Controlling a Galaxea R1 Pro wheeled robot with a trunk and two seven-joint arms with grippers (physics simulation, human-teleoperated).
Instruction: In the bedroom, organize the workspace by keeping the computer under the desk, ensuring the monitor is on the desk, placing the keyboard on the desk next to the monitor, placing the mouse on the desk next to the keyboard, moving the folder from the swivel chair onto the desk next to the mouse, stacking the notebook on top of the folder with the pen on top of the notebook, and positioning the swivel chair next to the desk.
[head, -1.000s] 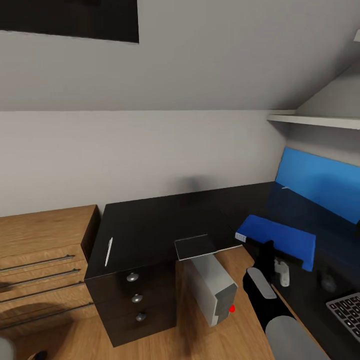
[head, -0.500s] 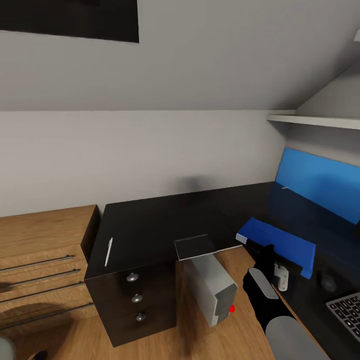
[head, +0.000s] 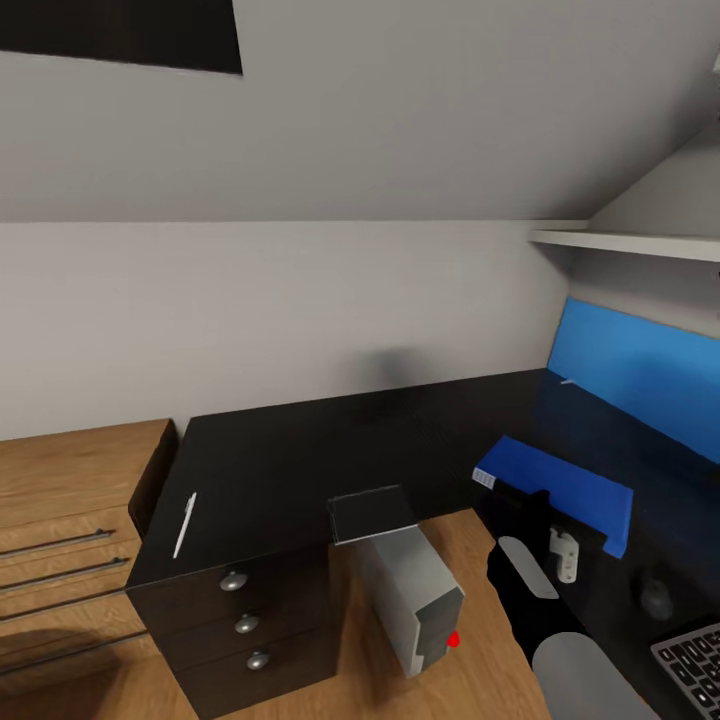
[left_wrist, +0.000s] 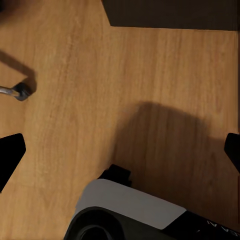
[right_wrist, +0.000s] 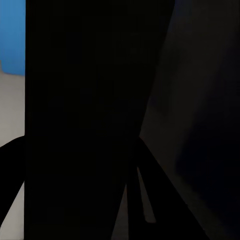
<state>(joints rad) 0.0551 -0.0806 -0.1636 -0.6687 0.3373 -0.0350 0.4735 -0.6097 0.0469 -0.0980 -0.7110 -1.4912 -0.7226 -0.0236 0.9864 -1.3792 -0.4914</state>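
The glossy black desk (head: 300, 450) has the blue folder (head: 560, 485) held above it at the right, before its blue back panel (head: 640, 370). The white pen (head: 185, 524) lies near the left end. The dark notebook (head: 370, 513) rests at the inner front edge, above the grey computer (head: 410, 590) on the floor. Mouse (head: 655, 597) and keyboard (head: 695, 655) sit at the far right. My right gripper (head: 538, 502) holds the folder's near edge, its jaws lost in darkness. The left gripper (left_wrist: 120, 152) hangs open over wooden floor. The monitor is out of view, and only a leg of the swivel chair shows.
A black drawer unit (head: 240, 630) stands under the desk's left end, against a light wooden chest of drawers (head: 60, 540). A white shelf (head: 620, 242) juts out above the back panel. A leg of the swivel chair stands on the wooden floor (left_wrist: 75, 65) near my base.
The camera has shifted: pen, notebook, computer and drawers sit further left and lower in the picture. My right arm and the folder keep almost the same places.
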